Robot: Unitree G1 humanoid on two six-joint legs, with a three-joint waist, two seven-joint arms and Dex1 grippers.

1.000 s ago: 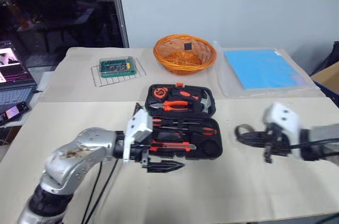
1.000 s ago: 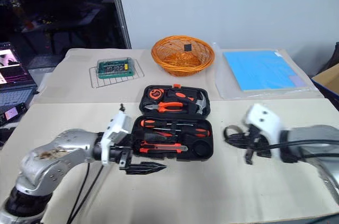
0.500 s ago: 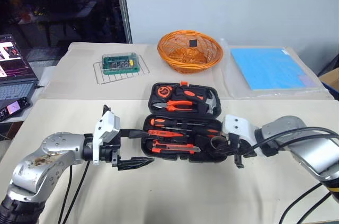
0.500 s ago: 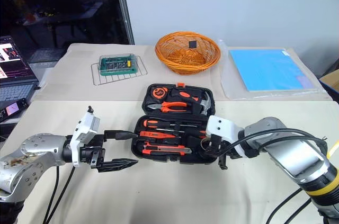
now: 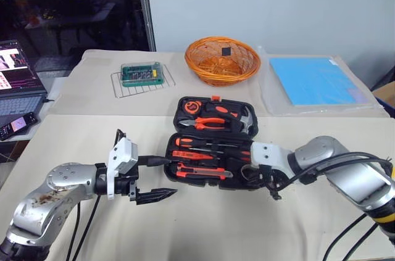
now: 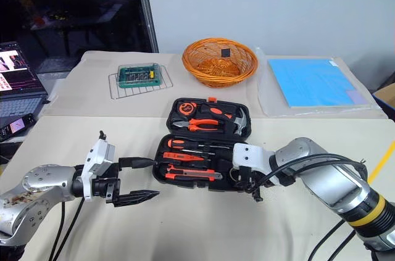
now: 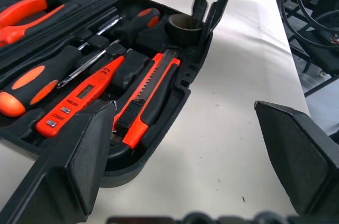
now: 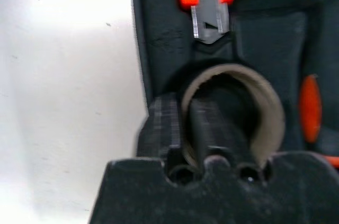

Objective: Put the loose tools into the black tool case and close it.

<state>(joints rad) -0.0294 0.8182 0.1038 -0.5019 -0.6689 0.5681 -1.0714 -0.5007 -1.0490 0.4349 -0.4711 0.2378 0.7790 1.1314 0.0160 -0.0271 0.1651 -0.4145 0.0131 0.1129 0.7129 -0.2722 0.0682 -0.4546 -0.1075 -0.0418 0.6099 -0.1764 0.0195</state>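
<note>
The black tool case [image 5: 203,184] lies open in the middle of the table. Its front half holds two black-and-orange screwdrivers [image 5: 210,144], a small orange one [image 7: 79,99] and the utility knife [image 5: 203,173]. My right gripper [image 5: 264,181] points down into the case's right front corner. It is slightly open, with one finger inside and one outside a brown-cored tape roll [image 8: 233,107] that sits in the round slot. My left gripper [image 5: 162,178] hovers wide open and empty just left of the case's front left corner.
Pliers [image 5: 207,123], a hammer and a tape measure sit in the case's lid. Behind it are an orange basket [image 5: 222,60], a green box on a wire rack [image 5: 142,74] and a blue sheet [image 5: 311,79]. A laptop [image 5: 15,82] is at the far left.
My right gripper has come in from the right and down to the case's corner, setting the tape roll in its slot, and its fingers have parted. My left gripper has drawn back to the left.
</note>
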